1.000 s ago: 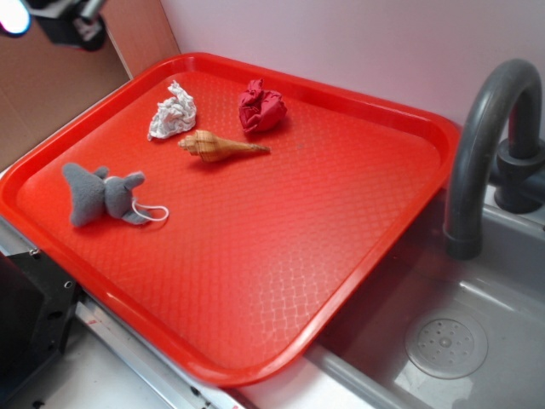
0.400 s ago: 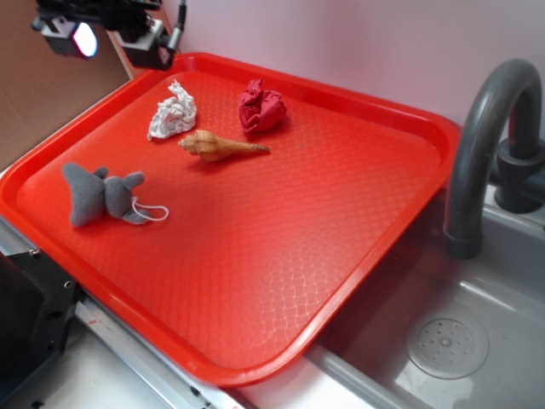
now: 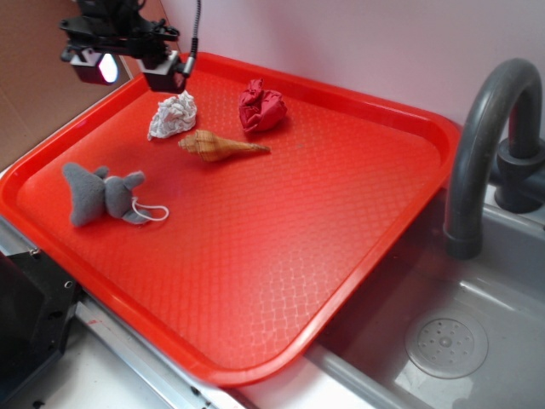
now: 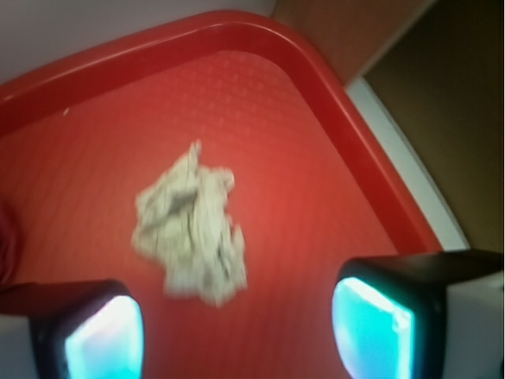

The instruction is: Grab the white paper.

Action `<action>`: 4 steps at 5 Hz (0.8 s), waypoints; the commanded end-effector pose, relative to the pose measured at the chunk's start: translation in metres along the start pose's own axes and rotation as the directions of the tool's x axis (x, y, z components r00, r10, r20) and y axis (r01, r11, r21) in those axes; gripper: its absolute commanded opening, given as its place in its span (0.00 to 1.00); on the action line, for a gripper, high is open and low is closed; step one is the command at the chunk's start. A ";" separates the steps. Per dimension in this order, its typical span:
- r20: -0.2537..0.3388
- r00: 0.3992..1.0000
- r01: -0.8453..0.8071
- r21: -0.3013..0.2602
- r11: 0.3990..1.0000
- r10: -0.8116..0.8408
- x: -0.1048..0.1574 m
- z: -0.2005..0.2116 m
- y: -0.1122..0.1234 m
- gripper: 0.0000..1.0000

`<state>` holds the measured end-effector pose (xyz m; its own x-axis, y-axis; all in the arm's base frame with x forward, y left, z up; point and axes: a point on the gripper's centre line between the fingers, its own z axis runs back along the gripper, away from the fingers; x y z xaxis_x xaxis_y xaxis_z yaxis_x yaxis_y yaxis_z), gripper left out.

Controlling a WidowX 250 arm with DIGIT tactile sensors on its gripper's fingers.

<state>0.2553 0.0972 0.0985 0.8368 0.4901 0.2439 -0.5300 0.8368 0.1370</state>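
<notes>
Up in the upper left of the exterior view, the gripper (image 3: 136, 64) hangs over the far corner of the red tray (image 3: 387, 247), just above and left of the white paper (image 3: 173, 116). The wrist view makes it plain: two fingers (image 4: 91, 332) sit at the bottom corners of the frame, spread wide, nothing between them but red tray floor. The wad lies in the middle of that frame, above the gap and a touch toward the left finger, untouched.

The white paper sits on the tray floor near the upper-left corner, crumpled, grey in the creases. Just below it in the exterior view lies a tan spiral seashell (image 3: 220, 146), its point aimed right, close to the paper though whether they touch cannot be told. To the right of the paper, clearly apart, is the red wad (image 3: 260, 107). Down at the left edge of the tray rests a grey plush toy (image 3: 104, 194) with a white string loop.

On the right side of the frame, a grey faucet (image 3: 485, 145) arches over a grey sink (image 3: 477, 341) with a round drain.
</notes>
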 end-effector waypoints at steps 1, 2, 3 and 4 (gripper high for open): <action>0.025 0.999 0.030 -0.079 0.996 -0.028 0.032 -0.041 -0.006 1.00; -0.028 0.994 0.095 -0.213 0.972 -0.103 0.024 -0.054 -0.023 1.00; -0.039 0.995 0.080 -0.209 0.975 -0.090 0.017 -0.056 -0.028 0.94; -0.041 0.995 0.078 -0.195 0.978 -0.088 0.014 -0.055 -0.028 0.00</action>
<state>0.2886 0.0951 0.0388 0.8801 0.4429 0.1709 -0.4439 0.8954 -0.0342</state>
